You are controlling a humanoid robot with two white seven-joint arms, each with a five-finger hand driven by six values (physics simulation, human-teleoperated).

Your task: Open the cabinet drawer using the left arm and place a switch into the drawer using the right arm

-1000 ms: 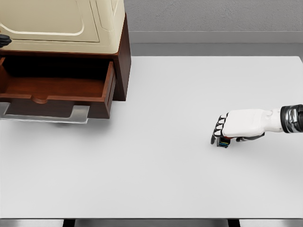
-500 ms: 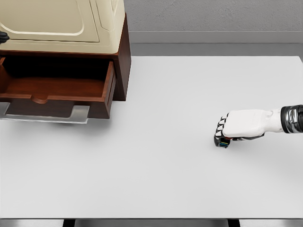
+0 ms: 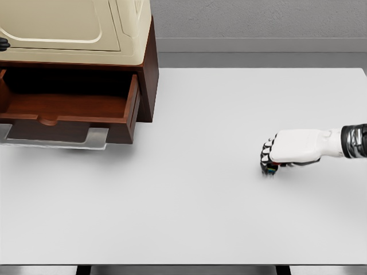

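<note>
The cabinet's drawer (image 3: 69, 107) stands pulled out at the upper left, its brown inside bare. Far right on the white table (image 3: 183, 217), my right hand (image 3: 267, 166) has its fingers curled down around the switch (image 3: 269, 168), a small dark block with a bit of colour that is mostly hidden under them. Whether the switch still touches the table I cannot tell. A dark bit of my left hand (image 3: 3, 43) shows at the left edge, beside the cabinet's top.
A cream appliance (image 3: 74, 26) sits on the dark wooden cabinet (image 3: 148, 74). The drawer's front carries a grey metal handle (image 3: 57, 137) that juts over the table. The grey wall (image 3: 258, 23) runs behind the table's far edge.
The right hand's fingers have curled tighter over the switch, and hand and switch have shifted slightly up in the picture. The dark bit of the left hand has slid further out at the left edge.
</note>
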